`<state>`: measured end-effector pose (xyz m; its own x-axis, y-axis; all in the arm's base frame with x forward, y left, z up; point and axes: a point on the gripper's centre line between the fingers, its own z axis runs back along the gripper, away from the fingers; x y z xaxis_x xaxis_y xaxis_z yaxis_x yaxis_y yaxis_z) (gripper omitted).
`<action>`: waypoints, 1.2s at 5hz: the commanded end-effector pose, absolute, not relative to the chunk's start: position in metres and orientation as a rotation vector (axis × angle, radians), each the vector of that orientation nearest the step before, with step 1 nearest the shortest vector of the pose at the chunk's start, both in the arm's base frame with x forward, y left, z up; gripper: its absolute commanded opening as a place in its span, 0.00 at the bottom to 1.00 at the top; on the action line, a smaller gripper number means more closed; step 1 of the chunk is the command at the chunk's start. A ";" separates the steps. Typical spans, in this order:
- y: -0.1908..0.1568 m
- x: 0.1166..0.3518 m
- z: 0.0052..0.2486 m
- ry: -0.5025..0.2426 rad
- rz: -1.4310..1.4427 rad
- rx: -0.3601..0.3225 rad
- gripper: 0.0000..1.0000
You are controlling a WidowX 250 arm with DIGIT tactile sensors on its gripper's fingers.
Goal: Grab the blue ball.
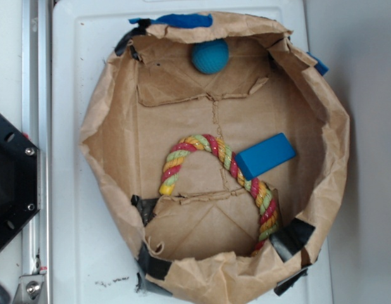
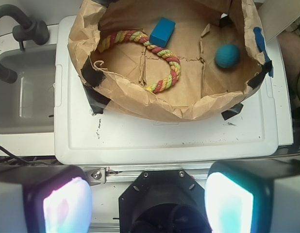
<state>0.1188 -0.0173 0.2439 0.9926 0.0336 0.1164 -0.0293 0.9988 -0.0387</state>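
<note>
A white tabletop (image 2: 164, 141) holds a brown paper bag (image 2: 155, 104) cut low like a tray. Nearest, the gripper (image 2: 147, 204) hangs well back, fingers spread wide and empty. Inside lie a twisted rope (image 2: 159, 53) and a blue block (image 2: 162, 31). The blue ball (image 2: 227, 56) rests by the bag's far wall (rather close). Best to descend centred over it, clearing the paper rim.

Blue ball (image 1: 210, 56) in paper bag (image 1: 104, 114) (far edge), apart from rope (image 1: 216, 152).

Bright, even light; soft shadows, slight blur throughout.
</note>
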 end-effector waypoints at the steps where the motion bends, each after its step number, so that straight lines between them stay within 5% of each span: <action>1: -0.017 0.119 0.244 -0.117 0.032 -0.037 1.00; 5: 0.008 0.243 0.212 -0.099 0.219 -0.038 1.00; 6: 0.011 0.261 0.207 -0.159 0.467 -0.017 1.00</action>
<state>0.2554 0.0080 0.1918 0.8787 0.4687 0.0902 -0.4685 0.8831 -0.0253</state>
